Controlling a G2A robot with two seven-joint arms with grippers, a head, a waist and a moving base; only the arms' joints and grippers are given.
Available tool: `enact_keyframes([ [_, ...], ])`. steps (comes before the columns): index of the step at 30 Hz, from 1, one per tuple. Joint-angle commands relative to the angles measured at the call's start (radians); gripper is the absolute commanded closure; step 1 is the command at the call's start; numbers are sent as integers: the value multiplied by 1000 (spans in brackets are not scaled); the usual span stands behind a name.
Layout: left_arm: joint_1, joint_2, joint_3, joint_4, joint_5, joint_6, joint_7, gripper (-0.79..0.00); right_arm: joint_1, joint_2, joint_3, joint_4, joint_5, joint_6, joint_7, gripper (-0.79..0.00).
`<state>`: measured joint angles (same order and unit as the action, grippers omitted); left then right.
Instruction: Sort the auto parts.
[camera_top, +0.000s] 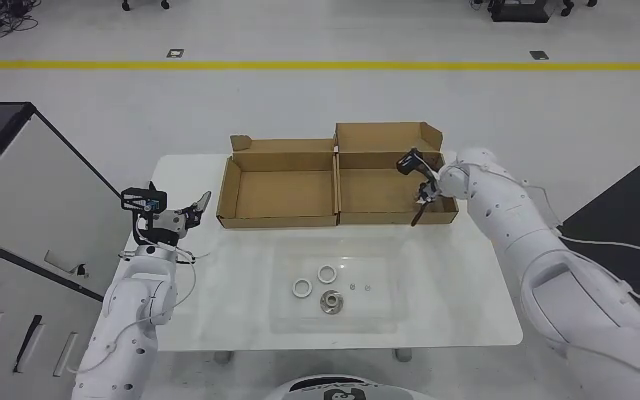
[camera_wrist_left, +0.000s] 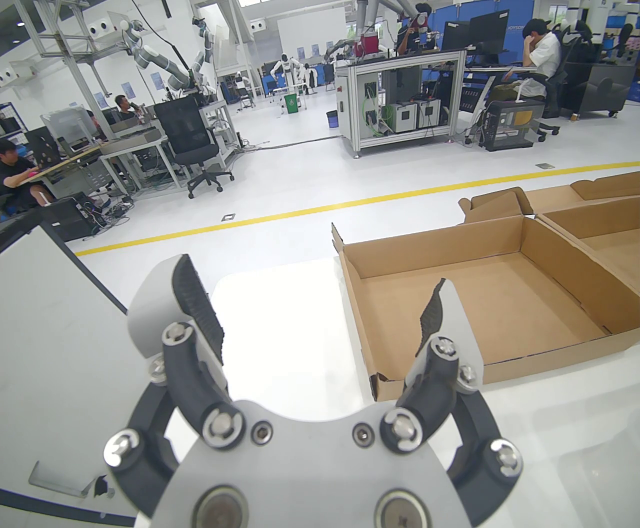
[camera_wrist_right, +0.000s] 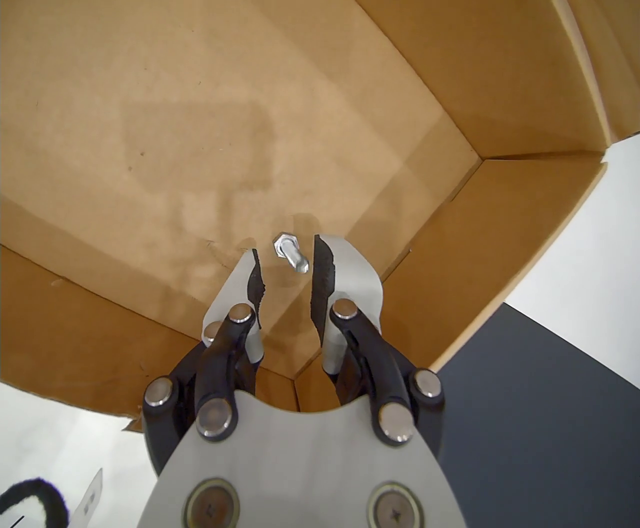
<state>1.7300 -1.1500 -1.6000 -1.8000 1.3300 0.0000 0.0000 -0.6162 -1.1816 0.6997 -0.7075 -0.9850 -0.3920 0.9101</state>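
Right hand (camera_wrist_right: 286, 248) is hovering inside the right cardboard box (camera_wrist_right: 150, 125), fingers (camera_wrist_right: 322, 260) apart; hex bolt (camera_wrist_right: 290, 254) is sitting loose between the fingertips, unclamped, shank pointing back at the hand. Left hand (camera_wrist_left: 311, 272) is idling spread wide, well away from white rings (camera_top: 300, 289) on worktop (camera_top: 450, 290).

specks (camera_top: 361, 289): two beside the rings (camera_top: 327, 272), too small to name
right box (camera_wrist_left: 607, 235): far end in view
bolt (camera_wrist_right: 291, 255): lying on box floor or in mid-air, cannot tell
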Motion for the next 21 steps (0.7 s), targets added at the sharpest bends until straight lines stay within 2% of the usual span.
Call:
enact_keyframes([
  [1,0,0,0,0,0,0,0,-785,2,-1,3,1,2,-2,-5,-243],
  [2,0,0,0,0,0,0,0,-785,3,-2,4,1,0,-3,-7,-256],
  [6,0,0,0,0,0,0,0,-785,7,0,16,-16,-1,-10,-18,-391],
  [9,0,0,0,0,0,0,0,-785,10,6,30,-42,-7,-15,-22,-730],
  [10,0,0,0,0,0,0,0,-785,10,9,37,-53,-10,-16,-21,-785],
  [15,0,0,0,0,0,0,0,-785,3,32,85,-146,-19,-23,-13,-785],
  [21,0,0,0,0,0,0,0,-785,-59,84,197,-371,4,-47,50,-785],
])
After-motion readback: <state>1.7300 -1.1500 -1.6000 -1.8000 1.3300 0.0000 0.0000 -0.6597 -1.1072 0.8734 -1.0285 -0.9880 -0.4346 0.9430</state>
